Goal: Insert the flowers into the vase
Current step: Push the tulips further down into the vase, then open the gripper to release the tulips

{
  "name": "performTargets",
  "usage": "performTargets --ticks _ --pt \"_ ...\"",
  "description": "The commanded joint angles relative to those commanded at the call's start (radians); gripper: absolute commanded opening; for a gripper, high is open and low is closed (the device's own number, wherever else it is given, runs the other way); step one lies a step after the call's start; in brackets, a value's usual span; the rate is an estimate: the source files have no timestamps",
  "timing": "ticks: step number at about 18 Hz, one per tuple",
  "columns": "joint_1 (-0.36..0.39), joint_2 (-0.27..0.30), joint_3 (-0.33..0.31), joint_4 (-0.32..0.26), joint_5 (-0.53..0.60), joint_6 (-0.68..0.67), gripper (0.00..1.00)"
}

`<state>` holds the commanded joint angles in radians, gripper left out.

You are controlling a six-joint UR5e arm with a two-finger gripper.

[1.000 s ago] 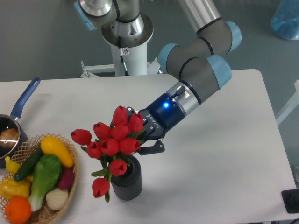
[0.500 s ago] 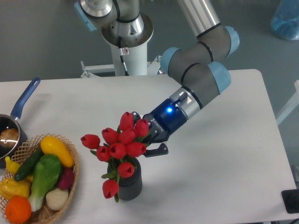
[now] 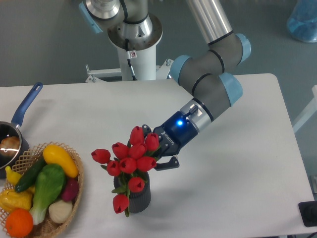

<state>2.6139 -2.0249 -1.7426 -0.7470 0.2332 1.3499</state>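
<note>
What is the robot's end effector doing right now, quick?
End effector: closed on the flowers, holding the bunch over the vase.

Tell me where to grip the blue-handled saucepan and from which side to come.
Grip the saucepan's blue handle, likely from above with the jaws across its width. It is the only slim, free part: it sticks up and to the right from the pot's body, which is cut off at the picture's edge and crowded by the wicker basket.
</note>
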Motion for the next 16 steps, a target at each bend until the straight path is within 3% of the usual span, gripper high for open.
performTargets --ticks 1,3,4,13,16 --pt "0.002 0.000 -0.002 0.000 0.000 0.000 0.59" --pt "0.005 0.000 -0.006 0.000 0.000 0.003 0.95" --pt "0.005 0.000 -0.008 0.000 0.000 0.003 1.00" --pt "0.017 0.006 -0.006 0.000 0.005 0.005 1.00" --pt "0.037 0.015 -0.003 0.000 0.073 0.005 1.00"
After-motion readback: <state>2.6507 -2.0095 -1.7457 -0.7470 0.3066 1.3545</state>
